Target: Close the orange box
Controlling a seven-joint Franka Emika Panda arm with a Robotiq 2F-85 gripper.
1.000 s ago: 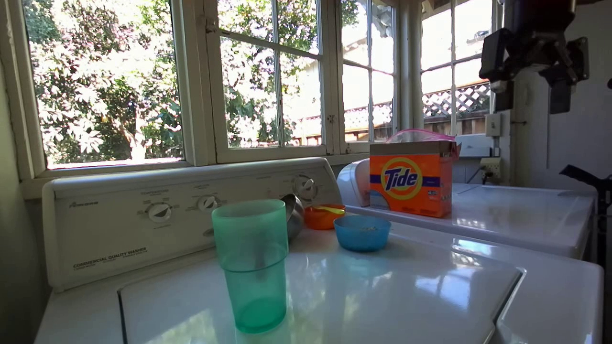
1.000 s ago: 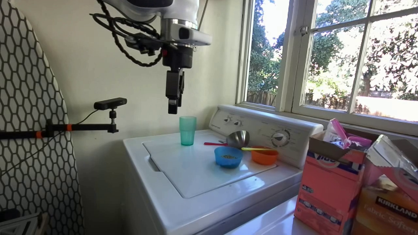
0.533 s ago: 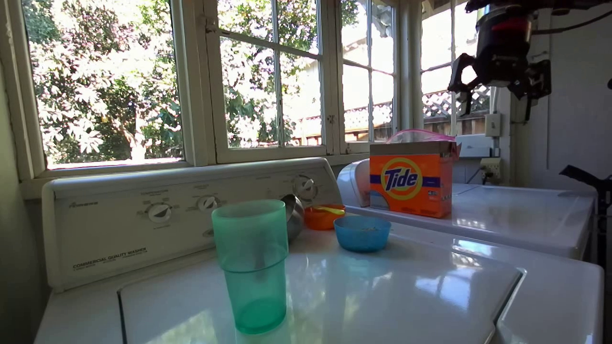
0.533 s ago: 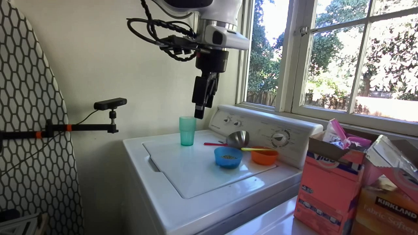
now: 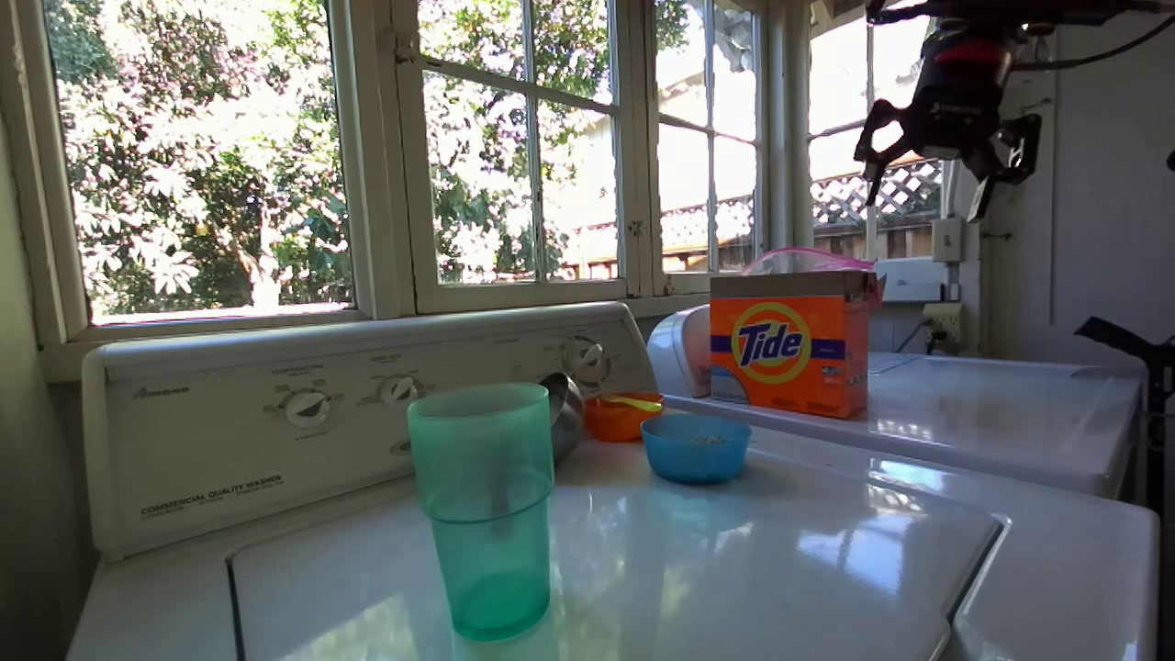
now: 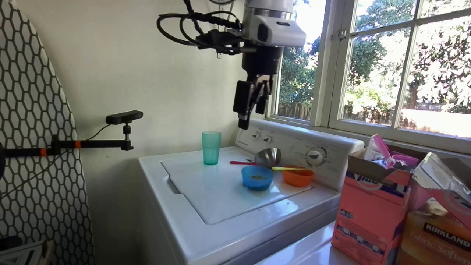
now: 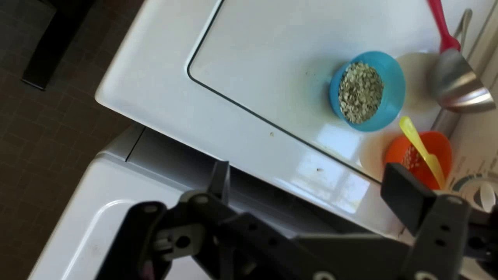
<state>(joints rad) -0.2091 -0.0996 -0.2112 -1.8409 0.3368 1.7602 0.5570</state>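
Observation:
The orange box point(image 5: 789, 353) stands upright on the white dryer beside the washer, with its blue Tide logo facing that camera. In an exterior view it looks pinkish point(image 6: 369, 209). Its top is open. A clear bag with a pink strip point(image 6: 384, 152) sticks out of it, and a torn flap point(image 6: 438, 175) leans out at its right side. My gripper point(image 5: 925, 197) is open and empty, high above the machines and apart from the box. It also shows in an exterior view point(image 6: 252, 116) and in the wrist view point(image 7: 307, 175). The box is out of the wrist view.
On the washer point(image 6: 206, 198) stand a green cup point(image 6: 211, 147), a blue bowl point(image 7: 393, 89) with flakes, an orange bowl point(image 6: 298, 178) with a yellow spoon, and a steel ladle point(image 6: 268, 156). A Kirkland box point(image 6: 438, 239) stands against the orange box. Windows line the back.
The arm has moved towards the window and the box side, rightward in an exterior view. The gripper has turned and tilted, staying open. The box and other objects have not moved.

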